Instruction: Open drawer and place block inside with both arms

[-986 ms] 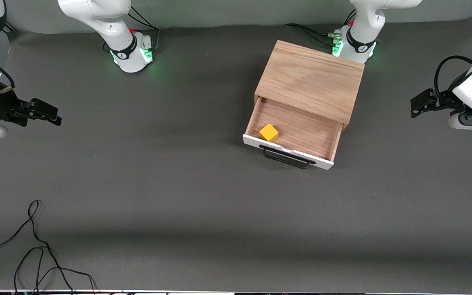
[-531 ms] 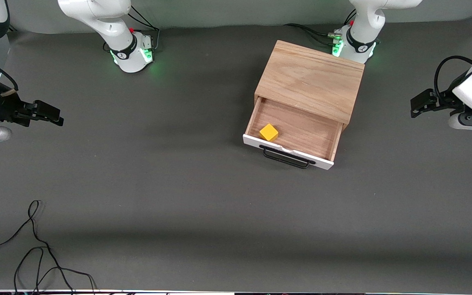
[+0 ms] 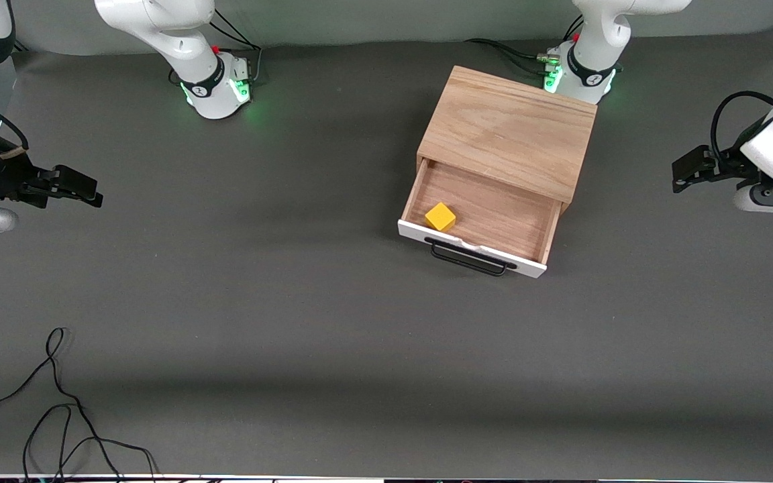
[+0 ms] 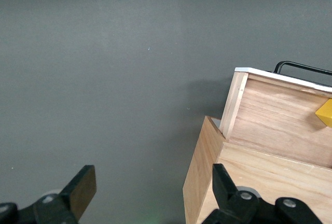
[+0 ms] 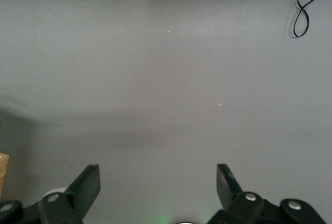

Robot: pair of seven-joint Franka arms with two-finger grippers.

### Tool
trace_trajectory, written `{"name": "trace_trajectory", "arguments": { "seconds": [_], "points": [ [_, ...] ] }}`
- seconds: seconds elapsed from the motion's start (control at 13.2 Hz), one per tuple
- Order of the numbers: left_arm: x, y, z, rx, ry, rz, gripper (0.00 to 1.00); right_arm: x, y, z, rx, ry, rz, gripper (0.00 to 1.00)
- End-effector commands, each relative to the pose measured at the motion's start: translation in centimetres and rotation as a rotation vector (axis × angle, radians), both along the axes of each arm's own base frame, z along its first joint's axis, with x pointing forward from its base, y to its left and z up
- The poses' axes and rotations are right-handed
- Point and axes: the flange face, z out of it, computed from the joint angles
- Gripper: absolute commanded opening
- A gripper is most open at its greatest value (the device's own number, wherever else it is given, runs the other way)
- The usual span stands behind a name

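End effectors both hold nothing, fingers spread apart; the left end effector [image 3: 685, 169] hangs over the table [image 3: 292, 302] at the left arm's end; the right end effector [image 3: 81, 188] over the right arm's end; block [image 3: 440, 217] sits inside the open drawer [image 3: 480, 218], just beside its white front.

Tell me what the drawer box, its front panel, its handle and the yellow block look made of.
Drawer box: light oak-like wood, visible grain, matte.
Front panel: smooth white, probably painted or laminated board.
Handle: thin black bar, likely metal; cannot confirm.
Yellow block: uniform matte yellow, no grain showing; painted wood or plastic, unclear.
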Motion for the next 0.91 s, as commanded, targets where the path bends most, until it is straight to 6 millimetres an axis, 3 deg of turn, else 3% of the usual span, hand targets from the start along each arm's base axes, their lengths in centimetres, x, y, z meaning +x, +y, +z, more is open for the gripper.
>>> {"name": "trace_trajectory", "arguments": {
  "seconds": [0.0,0.83],
  "points": [
    [-0.2,-0.2,0.5,0.005,-0.008,-0.017,1.0,-0.3,0.0,0.4,-0.012,-0.005,0.016,0.99],
    [-0.2,0.2,0.8,-0.006,-0.018,-0.052,1.0,-1.3,0.0,-0.2,-0.012,0.01,0.016,0.99]
  ]
}}
